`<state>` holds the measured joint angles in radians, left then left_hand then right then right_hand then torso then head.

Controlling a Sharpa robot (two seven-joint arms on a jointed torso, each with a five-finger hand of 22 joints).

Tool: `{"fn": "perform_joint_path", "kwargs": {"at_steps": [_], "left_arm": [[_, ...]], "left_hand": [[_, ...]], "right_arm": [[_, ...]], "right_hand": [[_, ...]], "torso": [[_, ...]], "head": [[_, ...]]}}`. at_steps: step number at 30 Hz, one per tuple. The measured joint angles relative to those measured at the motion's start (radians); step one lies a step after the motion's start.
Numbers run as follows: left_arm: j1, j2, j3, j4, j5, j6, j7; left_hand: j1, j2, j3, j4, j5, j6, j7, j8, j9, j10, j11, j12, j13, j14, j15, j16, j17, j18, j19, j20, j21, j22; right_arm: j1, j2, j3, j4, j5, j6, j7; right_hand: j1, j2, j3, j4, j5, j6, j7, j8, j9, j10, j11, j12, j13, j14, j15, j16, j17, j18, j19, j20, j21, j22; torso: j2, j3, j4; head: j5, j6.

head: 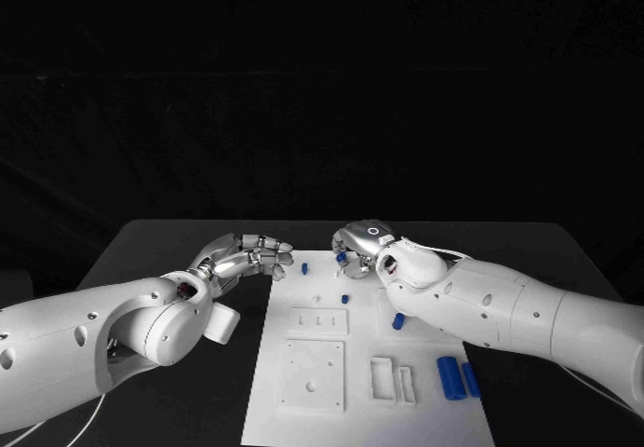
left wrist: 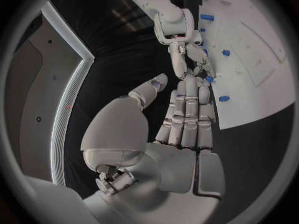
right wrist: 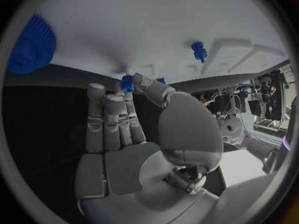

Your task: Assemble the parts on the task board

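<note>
— While both arms reach in, where do the hands sit against the task board (head: 362,410)?
— The right hand (head: 360,250) is over the board's far edge. Its fingers (right wrist: 112,119) lie side by side, and a small blue geared part (right wrist: 127,83) sits between a fingertip and the thumb, seemingly pinched.
— And the other?
— The left hand (head: 251,256) hangs just off the board's far left corner, fingers (left wrist: 187,114) pressed together and lightly curled, nothing in them.
— What's on the board?
— A blue peg (head: 304,268) stands near the far edge, another peg (head: 345,300) and a taller blue post (head: 398,321) mid-board, two blue cylinders (head: 458,377) lying toward its near right corner.
</note>
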<state>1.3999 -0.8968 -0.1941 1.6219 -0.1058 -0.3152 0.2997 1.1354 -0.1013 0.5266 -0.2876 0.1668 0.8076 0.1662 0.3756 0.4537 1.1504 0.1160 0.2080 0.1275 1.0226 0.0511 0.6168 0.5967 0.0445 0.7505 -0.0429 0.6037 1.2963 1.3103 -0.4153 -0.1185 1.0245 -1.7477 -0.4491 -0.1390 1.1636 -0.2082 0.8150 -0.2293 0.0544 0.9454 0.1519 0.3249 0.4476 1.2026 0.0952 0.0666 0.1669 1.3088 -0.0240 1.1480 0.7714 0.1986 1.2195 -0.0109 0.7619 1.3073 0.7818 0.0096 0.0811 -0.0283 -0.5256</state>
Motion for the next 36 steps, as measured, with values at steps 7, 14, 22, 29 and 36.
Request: {"fn": "perform_joint_path", "kwargs": {"at_steps": [7, 14, 22, 29, 36], "left_arm": [[0.000, 0.000, 0.000, 0.000, 0.000, 0.000, -0.001], [0.000, 0.000, 0.000, 0.000, 0.000, 0.000, -0.001], [0.000, -0.001, 0.000, -0.004, 0.000, 0.001, -0.001], [0.000, -0.018, 0.000, -0.011, 0.000, 0.009, -0.001], [0.000, -0.022, 0.000, -0.022, -0.017, 0.022, 0.003]], "left_hand": [[0.000, 0.000, 0.002, 0.002, 0.005, 0.000, 0.000, -0.004, 0.000, 0.000, 0.000, 0.000, 0.000, 0.000, 0.000, 0.003, 0.000, -0.001, 0.000, 0.000, 0.000, 0.000], [0.000, 0.000, 0.002, 0.002, 0.005, 0.000, 0.000, -0.004, 0.000, 0.000, 0.000, 0.000, -0.001, 0.000, 0.000, 0.003, 0.000, -0.002, 0.000, 0.000, 0.000, 0.000], [0.000, 0.000, 0.002, 0.002, 0.005, 0.000, 0.000, -0.004, 0.001, 0.000, 0.000, 0.000, -0.001, -0.004, -0.004, 0.003, -0.001, -0.002, 0.000, 0.000, 0.000, 0.000], [0.000, 0.000, 0.002, 0.002, 0.004, 0.005, 0.002, -0.004, 0.005, 0.024, -0.013, 0.008, 0.006, -0.004, -0.004, 0.003, -0.004, -0.006, 0.000, 0.000, 0.000, -0.001], [0.000, 0.000, 0.002, 0.002, 0.004, 0.014, -0.002, -0.004, 0.008, 0.024, -0.013, 0.008, 0.006, -0.004, -0.004, 0.007, -0.005, -0.006, 0.000, 0.000, 0.000, -0.001]], "right_arm": [[0.000, -0.003, 0.000, 0.001, 0.013, -0.001, 0.003], [0.000, -0.007, 0.000, 0.010, 0.024, -0.005, 0.006], [0.000, -0.042, 0.000, 0.046, 0.038, -0.017, 0.013], [0.002, -0.108, 0.058, 0.140, 0.067, -0.022, 0.019], [0.022, -0.168, 0.099, 0.173, 0.097, -0.010, 0.028]], "right_hand": [[0.001, -0.014, 0.000, 0.000, 0.000, -0.018, 0.007, -0.012, -0.008, -0.033, 0.010, 0.002, -0.018, -0.003, 0.008, 0.000, -0.009, 0.000, -0.004, 0.004, -0.005, 0.000], [0.003, -0.016, -0.003, 0.003, 0.012, -0.022, 0.011, -0.012, -0.011, -0.043, 0.014, 0.002, -0.029, -0.005, 0.012, 0.000, -0.012, 0.000, -0.004, 0.004, -0.009, 0.000], [0.003, -0.016, -0.008, 0.003, 0.016, -0.024, 0.013, -0.015, -0.014, -0.045, 0.016, 0.002, -0.035, -0.005, 0.012, 0.000, -0.014, 0.000, -0.004, 0.004, -0.009, 0.000], [0.003, -0.016, -0.011, 0.006, 0.019, -0.017, 0.003, -0.014, -0.013, -0.028, 0.003, 0.007, -0.036, -0.004, 0.012, 0.000, -0.015, 0.000, -0.005, 0.006, -0.009, 0.000], [0.001, -0.017, -0.026, 0.005, 0.019, 0.001, -0.003, 0.000, -0.006, 0.008, -0.007, 0.019, -0.028, -0.001, 0.006, 0.004, -0.018, 0.000, 0.001, 0.003, -0.009, 0.000]], "torso": [[0.000, 0.0000, 0.0000], [0.001, -0.0001, 0.0001], [0.001, -0.0004, 0.0001], [0.000, 0.0012, -0.0055], [-0.004, 0.0061, -0.0160]], "head": [[0.000, 0.000], [0.000, 0.001], [0.001, 0.002], [0.005, 0.014], [0.006, 0.026]]}}
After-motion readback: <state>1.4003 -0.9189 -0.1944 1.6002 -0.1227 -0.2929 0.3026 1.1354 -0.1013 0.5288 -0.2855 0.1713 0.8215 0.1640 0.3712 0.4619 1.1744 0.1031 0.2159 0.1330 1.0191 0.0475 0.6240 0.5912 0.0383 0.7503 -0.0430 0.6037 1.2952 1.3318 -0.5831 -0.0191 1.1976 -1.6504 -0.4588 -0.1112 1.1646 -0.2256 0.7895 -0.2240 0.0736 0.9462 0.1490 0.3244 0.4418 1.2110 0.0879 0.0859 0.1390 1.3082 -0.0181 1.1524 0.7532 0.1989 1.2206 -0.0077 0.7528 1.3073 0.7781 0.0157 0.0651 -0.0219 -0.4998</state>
